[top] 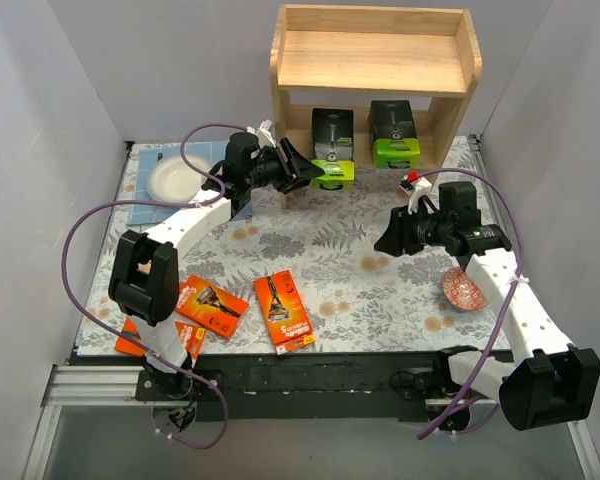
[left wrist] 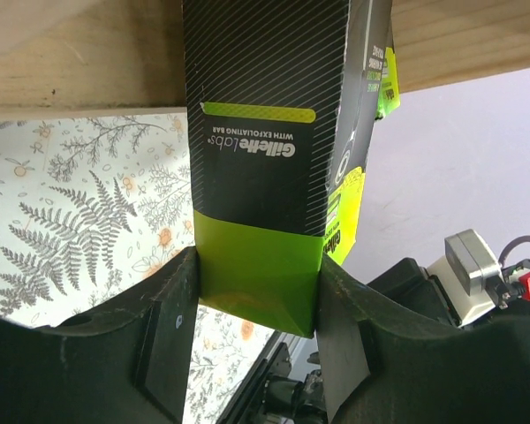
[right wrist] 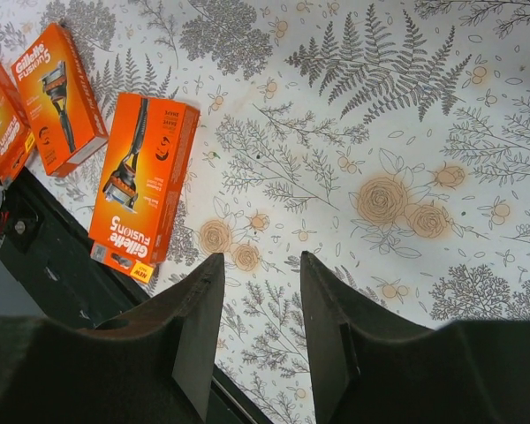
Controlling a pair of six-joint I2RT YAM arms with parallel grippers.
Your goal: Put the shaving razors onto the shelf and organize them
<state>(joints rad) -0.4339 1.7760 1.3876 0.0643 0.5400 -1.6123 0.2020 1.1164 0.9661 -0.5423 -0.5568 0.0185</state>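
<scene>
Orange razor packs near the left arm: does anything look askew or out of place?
Yes. Two orange packs lie flat at different angles; a third pack pokes out at the table's near edge, partly hidden under the left arm. None is on the shelf.

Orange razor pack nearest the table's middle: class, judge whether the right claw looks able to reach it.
Probably yes: the right claw is open and empty, with only bare tablecloth between it and the orange pack.

Floral table carried 3 orange razor packs front-left, wood shelf at back, blue mat w/ plate, red dish right.
</scene>
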